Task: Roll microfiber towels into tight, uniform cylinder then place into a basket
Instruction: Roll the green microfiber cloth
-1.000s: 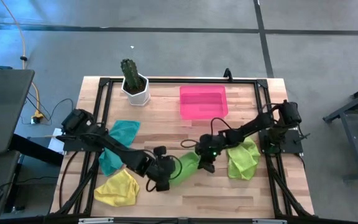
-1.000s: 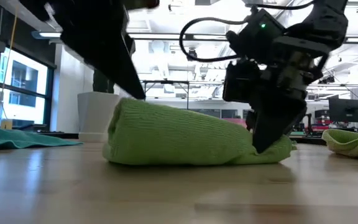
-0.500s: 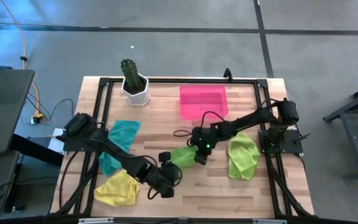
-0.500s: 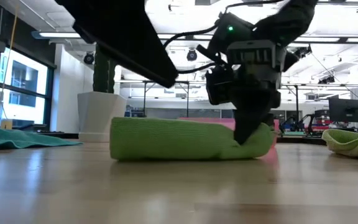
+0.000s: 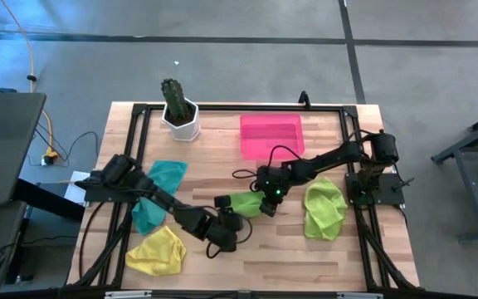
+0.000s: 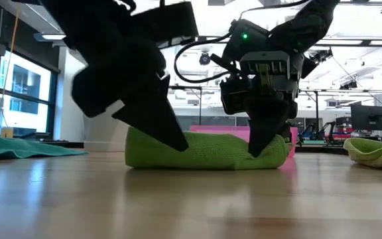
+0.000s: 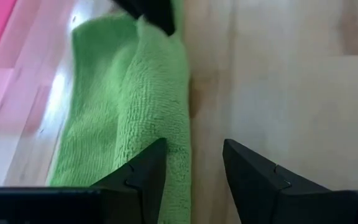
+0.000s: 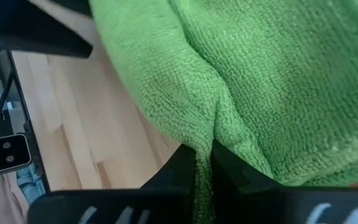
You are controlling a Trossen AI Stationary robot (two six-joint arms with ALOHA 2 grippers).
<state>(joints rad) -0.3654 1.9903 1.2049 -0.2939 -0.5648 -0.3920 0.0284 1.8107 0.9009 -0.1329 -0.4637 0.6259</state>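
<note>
Fingers on the right gripper [image 5: 265,204] are pinching shut on one end of the partly rolled lime green towel [image 5: 241,203], a fold of cloth wedged between them in the right wrist view. The left gripper [image 5: 227,224] is sitting with its fingers [image 7: 143,174] spread apart and holding nothing, one tip just touching the roll's long edge, the other over bare table [image 5: 289,249]. So the roll is lying near the middle of the high view, just below the pink basket [image 5: 271,136] but not in it. Progress-wise I'd say early days: one towel looks only partly rolled, with some of it still flat, and the basket is looking empty. The teal towel [image 5: 158,193] and yellow towel [image 5: 158,252] at lower left and the other lime towel [image 5: 324,209] at right are all lying unrolled.
</note>
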